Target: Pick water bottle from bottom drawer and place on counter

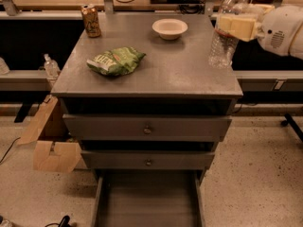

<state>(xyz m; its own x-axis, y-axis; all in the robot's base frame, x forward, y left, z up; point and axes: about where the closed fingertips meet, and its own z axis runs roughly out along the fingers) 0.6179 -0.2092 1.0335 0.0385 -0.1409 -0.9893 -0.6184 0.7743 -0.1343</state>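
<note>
The water bottle [224, 37] is clear crinkled plastic with a white cap. It hangs upright over the right edge of the counter [180, 70], its base close to the surface. My gripper [236, 26] reaches in from the right and is shut on the bottle's upper half. The bottom drawer [147, 203] stands pulled open below, and its plain grey floor is bare.
On the counter lie a green snack bag [115, 61], a white bowl [169, 28] and a tall printed can [90, 20]. Two knob-fronted drawers [147, 128] are closed. A cardboard box [51, 143] and a pump bottle [50, 66] stand at the left.
</note>
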